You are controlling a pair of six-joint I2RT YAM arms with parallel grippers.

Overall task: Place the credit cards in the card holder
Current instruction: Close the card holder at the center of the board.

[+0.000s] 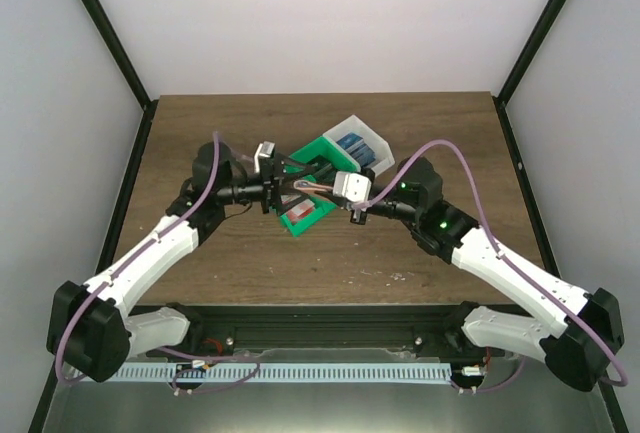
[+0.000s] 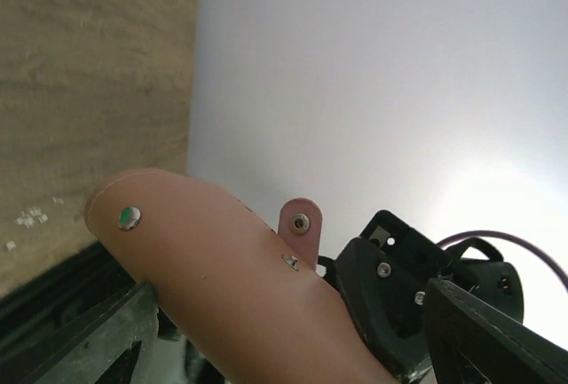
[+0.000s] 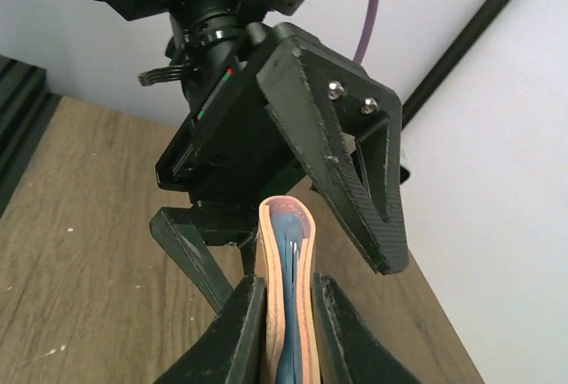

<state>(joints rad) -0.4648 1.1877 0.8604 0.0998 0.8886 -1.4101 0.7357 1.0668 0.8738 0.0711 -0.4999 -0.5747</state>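
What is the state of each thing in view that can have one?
card holder, tab unsnapped, held in the air, blue card edges inside
right end effector, shut on the card holder
left end effector, open beside the card holder
green bin, holds a red-and-white card
white bin, holds blue cards

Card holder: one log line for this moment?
right end effector: shut on card holder | left end effector: open, flanking it | blue card: inside

Left arm [image 1: 150, 253], right arm [image 1: 520, 278]: white shells, black joints, purple cables [image 3: 371, 7] (silver screws [image 3: 334, 90]).
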